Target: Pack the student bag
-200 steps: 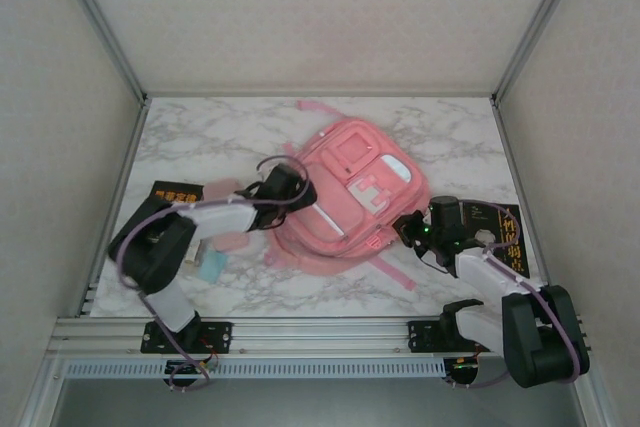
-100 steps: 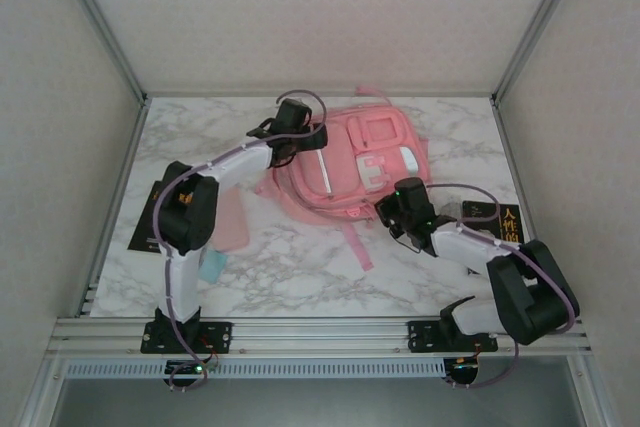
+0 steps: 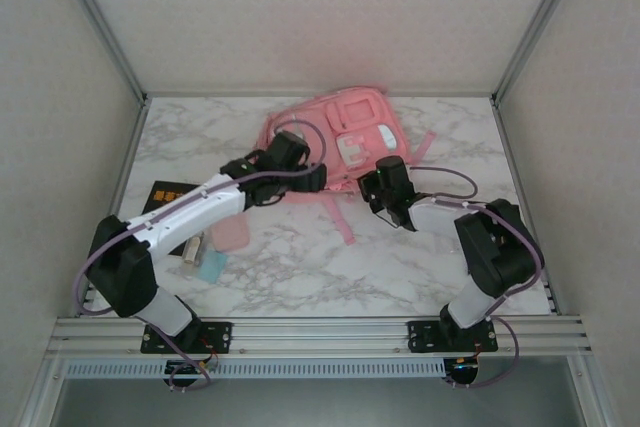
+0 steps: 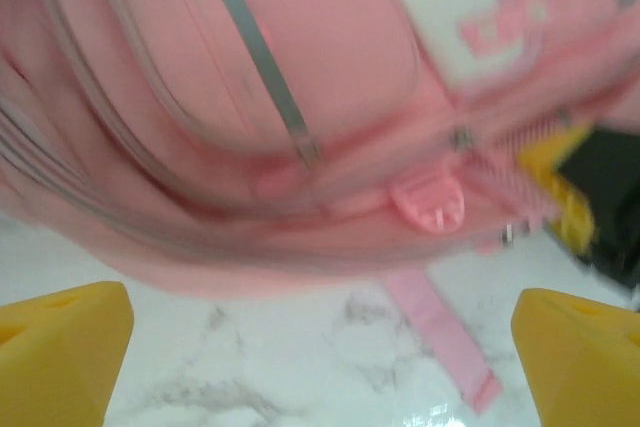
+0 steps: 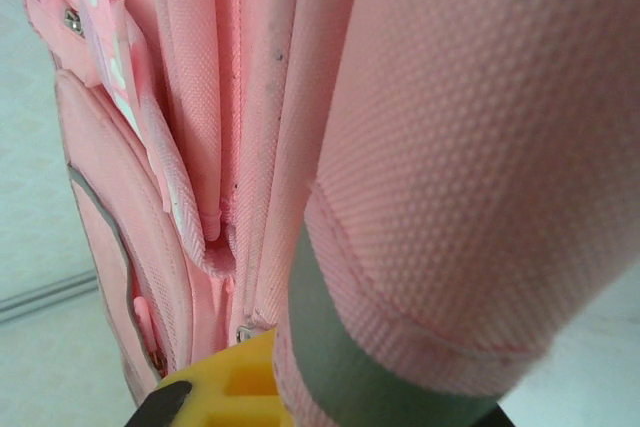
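Note:
The student bag (image 3: 345,122), a large pink backpack, lies at the back middle of the marble table, front pockets up. My left gripper (image 3: 312,182) hovers at its near left edge. In the left wrist view its yellow fingertips (image 4: 60,347) stand wide apart over bare table, with the bag (image 4: 300,67) just beyond them and a pink strap (image 4: 440,337) trailing out. My right gripper (image 3: 368,187) is at the bag's near right edge. In the right wrist view it (image 5: 290,387) is shut on a fold of the bag's pink fabric with grey trim (image 5: 330,347).
A black booklet (image 3: 165,195) lies at the left. Beside it lie a flat pink pouch (image 3: 230,235), a small tube (image 3: 190,247) and a teal item (image 3: 210,267). A loose pink strap (image 3: 340,219) runs toward the table's middle. Metal frame posts border the table.
The bag has slid toward the back and turned, drawn by my right gripper. My left arm has swung from the bag's far left corner down to its near edge.

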Available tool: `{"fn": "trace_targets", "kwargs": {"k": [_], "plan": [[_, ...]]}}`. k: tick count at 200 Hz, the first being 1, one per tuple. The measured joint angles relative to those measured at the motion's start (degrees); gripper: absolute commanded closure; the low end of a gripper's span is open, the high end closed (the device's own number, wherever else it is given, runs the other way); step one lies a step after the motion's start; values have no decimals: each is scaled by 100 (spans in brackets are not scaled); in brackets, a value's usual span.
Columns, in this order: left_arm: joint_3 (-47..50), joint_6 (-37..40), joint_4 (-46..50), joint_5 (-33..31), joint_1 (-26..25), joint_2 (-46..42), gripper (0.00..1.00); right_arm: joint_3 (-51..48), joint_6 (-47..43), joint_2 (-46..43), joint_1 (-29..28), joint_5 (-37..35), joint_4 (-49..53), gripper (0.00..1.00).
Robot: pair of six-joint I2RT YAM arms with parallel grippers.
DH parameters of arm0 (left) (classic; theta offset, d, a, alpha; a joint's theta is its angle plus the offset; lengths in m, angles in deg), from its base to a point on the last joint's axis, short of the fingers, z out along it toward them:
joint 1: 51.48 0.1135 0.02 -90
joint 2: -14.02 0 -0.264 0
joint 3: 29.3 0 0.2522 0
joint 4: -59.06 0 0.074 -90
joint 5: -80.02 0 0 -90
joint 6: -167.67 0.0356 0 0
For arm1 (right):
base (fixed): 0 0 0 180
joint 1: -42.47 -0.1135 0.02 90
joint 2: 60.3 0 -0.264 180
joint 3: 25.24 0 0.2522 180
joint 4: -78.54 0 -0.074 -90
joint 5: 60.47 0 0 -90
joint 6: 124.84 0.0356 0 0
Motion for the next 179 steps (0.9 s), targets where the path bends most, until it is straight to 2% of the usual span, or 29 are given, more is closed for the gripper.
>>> {"fn": "trace_targets", "kwargs": {"k": [32,82,138,179], "plan": [[407,-461,-387,192,-533,509,27,286,238,396,0,212,-337,100],[389,-546,-1552,74,-715,1211,31,387,481,472,-9,385,-452,100],[-109,39,-2459,-966,-713,2455,44,387,789,468,-4,468,-446,100],[-127,313,-3027,-1705,-717,2752,50,330,1047,444,-2,514,-540,100]]}}
